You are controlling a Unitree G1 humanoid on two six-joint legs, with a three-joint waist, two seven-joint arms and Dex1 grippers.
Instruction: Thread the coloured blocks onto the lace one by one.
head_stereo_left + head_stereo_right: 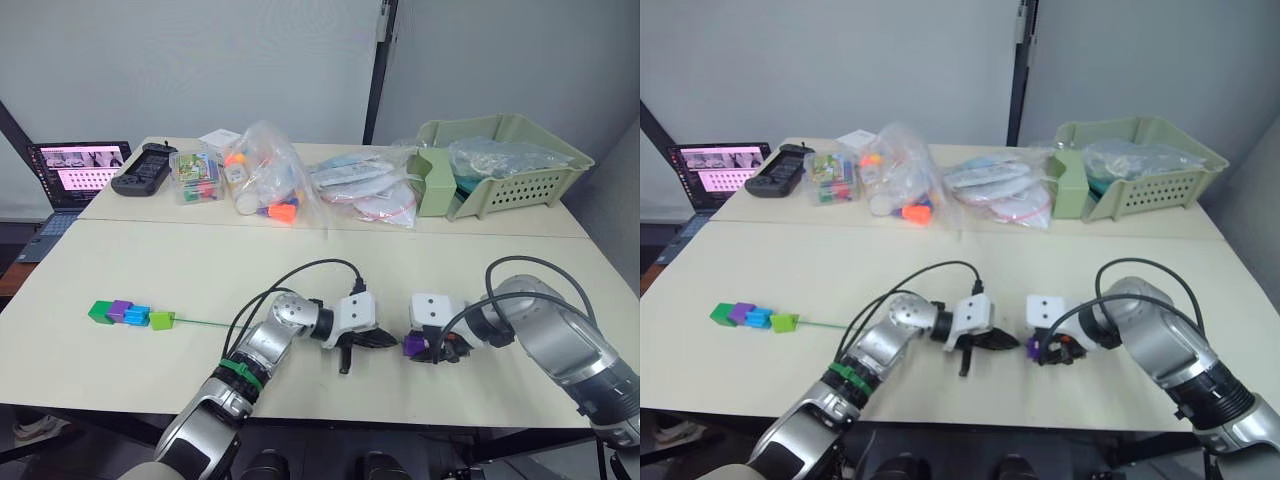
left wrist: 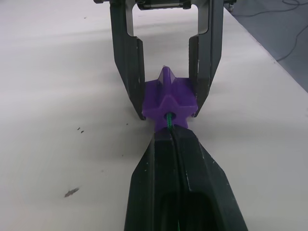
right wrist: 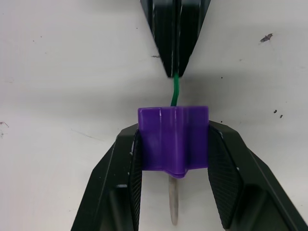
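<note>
Step in hand: the last purple block (image 3: 173, 142) was being threaded; the lace (image 3: 175, 91) entered its near face and the pale tip (image 3: 173, 202) already poked out the far side.
Right tool: the right tool (image 1: 428, 347) pinched the purple block between its two fingers, just above the counter (image 1: 330, 270).
Left tool: the left tool (image 1: 372, 340) was pressed together on the lace, its fingertips just short of the block.
Doing it well: my judgement was that the block should be kept square to the lace and the lace fed straight through; a new hold on the emerged tip would then let the block be drawn along without kinking the cord.
Threaded so far: four blocks (image 1: 130, 314), dark green, purple, blue and lime, sat in a row at the far end of the lace on the robot's left, well apart from both tools.
Edges: both tools worked near the counter's front edge, so a dropped block could roll off.
Open room: bare counter lay between the tools and the bags (image 1: 270, 175) and green basket (image 1: 500, 165) at the back, and along the lace on the left.
</note>
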